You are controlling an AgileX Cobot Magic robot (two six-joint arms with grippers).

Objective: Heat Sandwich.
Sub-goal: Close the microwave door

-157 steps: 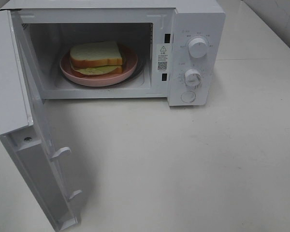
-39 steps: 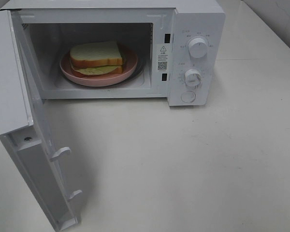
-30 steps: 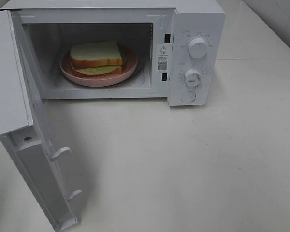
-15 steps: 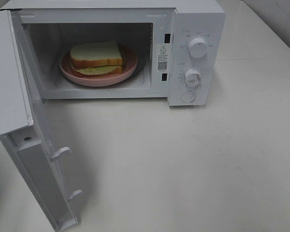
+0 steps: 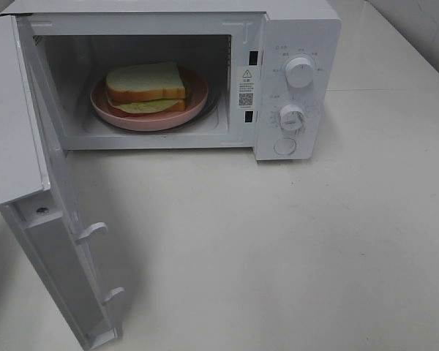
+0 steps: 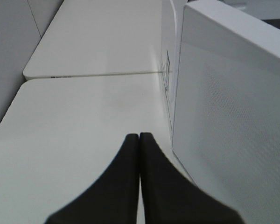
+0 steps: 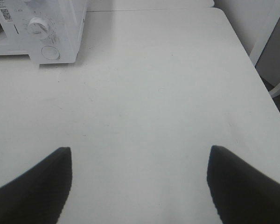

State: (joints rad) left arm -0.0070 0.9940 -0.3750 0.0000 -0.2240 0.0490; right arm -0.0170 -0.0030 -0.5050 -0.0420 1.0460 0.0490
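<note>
From the high camera, the sandwich (image 5: 146,84) sits on a pink plate (image 5: 197,104) inside the microwave (image 5: 300,29), whose door (image 5: 18,117) hangs wide, so the food is loaded but heating cannot start. At the left wrist, the left gripper (image 6: 139,136) has its jaws pressed together, empty, beside the door's outer face, probably to push it shut. At the right wrist, the right gripper (image 7: 140,149) hovers wide-jawed over the table (image 7: 154,93), well apart from the dials (image 7: 37,25), likely waiting its turn.

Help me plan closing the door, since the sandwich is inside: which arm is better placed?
Left, probably. The left gripper, shut, is beside the outer face of the open door, ready to push. The right gripper hangs open over the table well away from the knobs.
</note>
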